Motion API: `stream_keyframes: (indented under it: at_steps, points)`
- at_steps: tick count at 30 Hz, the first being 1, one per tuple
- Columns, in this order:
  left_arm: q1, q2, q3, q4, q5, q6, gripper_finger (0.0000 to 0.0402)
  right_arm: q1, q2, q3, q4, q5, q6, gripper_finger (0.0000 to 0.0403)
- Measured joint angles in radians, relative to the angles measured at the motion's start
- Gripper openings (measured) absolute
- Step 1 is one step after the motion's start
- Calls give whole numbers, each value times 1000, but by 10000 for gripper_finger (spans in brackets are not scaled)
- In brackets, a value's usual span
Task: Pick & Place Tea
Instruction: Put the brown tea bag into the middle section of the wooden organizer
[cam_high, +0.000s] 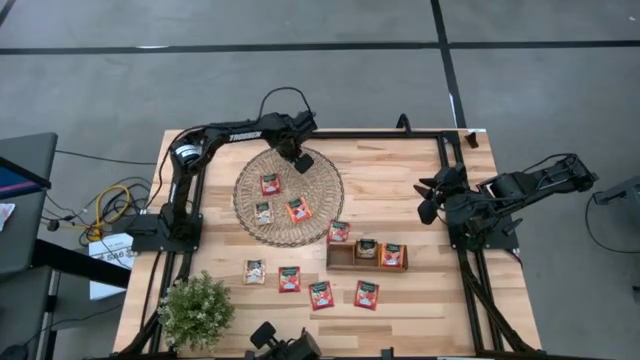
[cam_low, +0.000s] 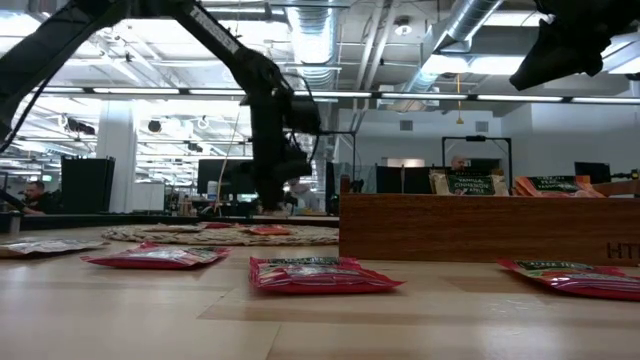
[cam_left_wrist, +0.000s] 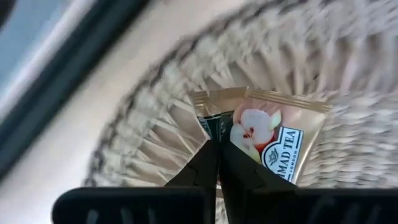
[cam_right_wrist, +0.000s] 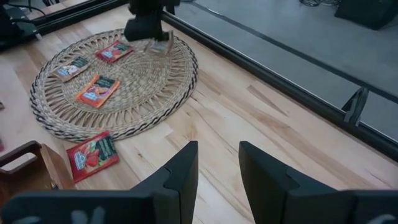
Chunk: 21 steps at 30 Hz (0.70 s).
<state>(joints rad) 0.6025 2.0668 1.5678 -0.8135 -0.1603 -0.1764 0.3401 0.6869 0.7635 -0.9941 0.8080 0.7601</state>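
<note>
Beige square tea sachet (cam_left_wrist: 273, 134) sits pinched by one corner in the left hand (cam_left_wrist: 217, 163), fingers closed on it over the far edge of the round woven wicker mat (cam_high: 325, 195); right hand (cam_right_wrist: 217, 171) waits half-open above the wooden bench (cam_high: 400, 165).

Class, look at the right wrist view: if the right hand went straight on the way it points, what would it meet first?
Probably bare table first; the right hand is open and holds nothing. The wicker mat lies off to one side, though depth is unclear.
</note>
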Motion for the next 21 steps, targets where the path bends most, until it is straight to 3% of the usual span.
stream_keyframes:
  at_steps: [12,16,21]
  points:
    - [-62,-200,1,14,32,0,1,0,0,0,141,-77,-12,109]
    - [-129,-266,3,94,109,1,1,-18,31,0,317,-106,-158,110]
    - [-242,-304,3,226,148,32,1,-117,115,1,576,-222,-353,126]
